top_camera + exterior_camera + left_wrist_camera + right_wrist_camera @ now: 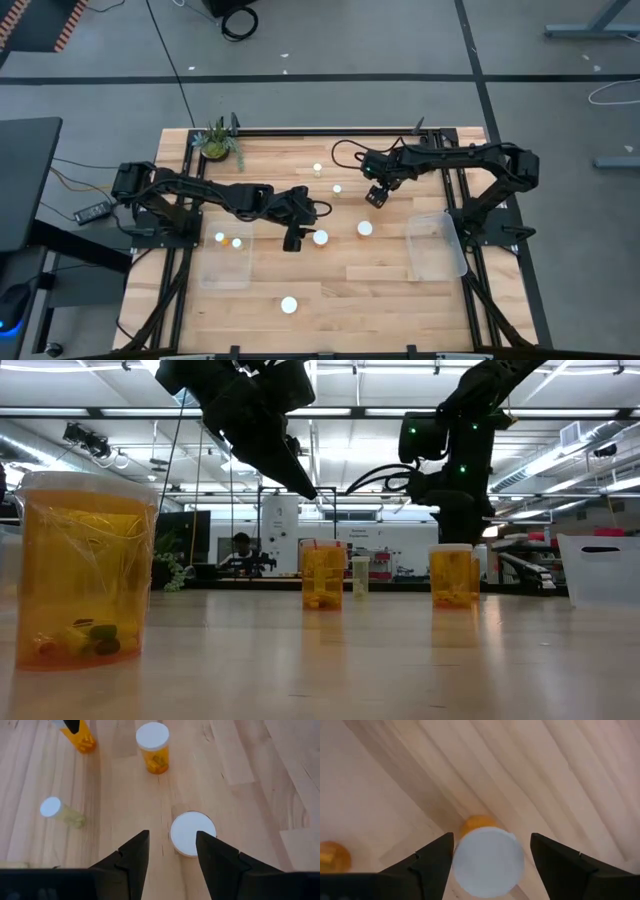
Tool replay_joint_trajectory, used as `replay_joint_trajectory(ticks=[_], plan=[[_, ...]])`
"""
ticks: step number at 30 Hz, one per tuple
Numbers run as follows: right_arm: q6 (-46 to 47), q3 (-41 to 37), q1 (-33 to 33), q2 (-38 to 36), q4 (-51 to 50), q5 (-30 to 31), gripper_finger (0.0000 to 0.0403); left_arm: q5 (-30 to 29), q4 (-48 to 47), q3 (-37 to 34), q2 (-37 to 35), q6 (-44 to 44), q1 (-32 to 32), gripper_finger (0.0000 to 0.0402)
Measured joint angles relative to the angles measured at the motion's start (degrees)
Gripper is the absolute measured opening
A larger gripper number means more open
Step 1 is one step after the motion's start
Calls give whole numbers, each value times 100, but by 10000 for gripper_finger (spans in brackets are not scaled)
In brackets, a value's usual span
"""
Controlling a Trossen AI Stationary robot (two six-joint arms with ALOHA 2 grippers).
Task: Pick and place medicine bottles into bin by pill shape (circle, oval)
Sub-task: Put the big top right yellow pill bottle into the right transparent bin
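Observation:
Small medicine bottles with white caps stand on the wooden table [330,285]. My right gripper [377,197] [491,840] is open. Its fingers stand on either side of the white cap of an orange bottle [488,861], with a narrow gap showing beside one finger. My left gripper [293,240] [172,837] is open above the table. The white cap of a bottle [192,832] [320,237] lies just ahead of one of its fingertips. Other bottles stand at the far middle [318,168] [337,188], at the centre [365,228] and near the front [289,305].
A clear bin [212,275] on the left holds two bottles [219,238] [237,241]. A second clear bin [437,245] stands on the right. A small green potted plant [215,142] sits at the far left corner. Bare wood lies between the bins toward the near edge.

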Motion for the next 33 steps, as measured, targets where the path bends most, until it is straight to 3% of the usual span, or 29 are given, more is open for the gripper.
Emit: replay_joint_trajectory(ticks=[8,21,33], plan=[[76,-5,-30,5,-178,-94,279,0,1,0,0,0,0,172],[39,-7,-32,3,-260,-409,226,-1,1,0,0,-2,0,172],[266,-16,259,-235,-930,-496,231,-1,1,0,0,-1,0,172]])
